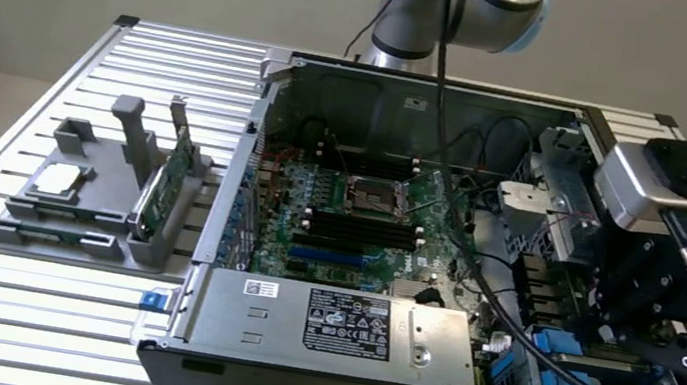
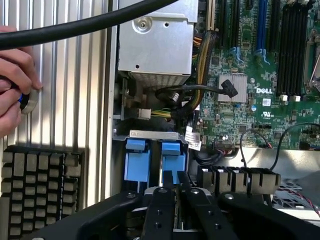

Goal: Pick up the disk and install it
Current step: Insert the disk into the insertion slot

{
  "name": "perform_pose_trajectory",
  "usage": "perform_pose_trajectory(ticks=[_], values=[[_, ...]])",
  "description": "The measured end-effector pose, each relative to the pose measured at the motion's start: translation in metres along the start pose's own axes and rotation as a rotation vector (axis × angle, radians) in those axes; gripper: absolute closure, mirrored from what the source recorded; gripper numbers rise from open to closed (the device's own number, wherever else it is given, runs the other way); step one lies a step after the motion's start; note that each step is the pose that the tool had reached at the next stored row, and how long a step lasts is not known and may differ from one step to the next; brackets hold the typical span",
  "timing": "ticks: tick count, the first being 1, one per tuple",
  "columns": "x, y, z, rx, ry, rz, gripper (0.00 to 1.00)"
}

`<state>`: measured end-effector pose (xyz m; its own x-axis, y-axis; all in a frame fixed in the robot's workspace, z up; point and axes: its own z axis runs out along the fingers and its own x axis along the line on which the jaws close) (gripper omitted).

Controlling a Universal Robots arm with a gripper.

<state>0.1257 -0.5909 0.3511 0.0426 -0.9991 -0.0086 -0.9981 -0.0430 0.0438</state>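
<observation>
The disk stands on edge in the drive bay at the corner of the open computer case, with only its blue carrier showing. A second blue carrier sits right beside it. My gripper is directly over the disk, its two black fingers drawn close together on the carrier's edge. In the exterior view my gripper reaches down into the case at that view's right, just above the blue carriers.
The motherboard and a silver power supply fill the case. A grey fixture on the slatted table holds a silver chip and a green card. A hand and a keyboard lie beside the case. A black cable crosses overhead.
</observation>
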Motion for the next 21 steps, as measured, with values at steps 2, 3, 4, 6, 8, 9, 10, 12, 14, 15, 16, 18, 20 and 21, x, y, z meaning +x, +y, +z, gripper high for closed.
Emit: perform_pose_trajectory(ticks=[2, 3, 4, 6, 8, 9, 10, 12, 14, 15, 16, 18, 20, 21], values=[[-0.001, -0.0028, 0.0003, -0.0001, 0.0008, -0.004, 0.89], [-0.001, -0.0045, 0.0009, -0.0001, 0.0013, -0.005, 0.89], [-0.002, -0.0062, 0.0019, -0.0002, 0.0018, -0.007, 0.89], [-0.004, -0.0095, 0.0051, -0.0002, 0.0032, -0.009, 0.89], [-0.007, -0.0133, 0.0086, -0.0002, 0.0042, -0.012, 0.89], [-0.008, -0.0158, 0.0104, -0.0001, 0.0046, -0.013, 0.89], [-0.009, -0.0186, 0.0119, -0.0001, 0.0052, -0.013, 0.89], [-0.009, -0.0232, 0.0144, -0.0002, 0.0073, -0.013, 0.89], [-0.009, -0.0243, 0.0147, -0.0005, 0.0125, -0.013, 0.89], [-0.009, -0.0243, 0.0148, -0.0005, 0.0139, -0.013, 0.89], [-0.009, -0.0244, 0.0148, -0.0006, 0.0155, -0.012, 0.89], [-0.009, -0.0245, 0.0164, -0.0007, 0.0185, -0.012, 0.89], [-0.009, -0.0247, 0.0192, -0.0007, 0.0211, -0.012, 0.89], [-0.009, -0.0247, 0.0204, -0.0007, 0.0222, -0.012, 0.89]])
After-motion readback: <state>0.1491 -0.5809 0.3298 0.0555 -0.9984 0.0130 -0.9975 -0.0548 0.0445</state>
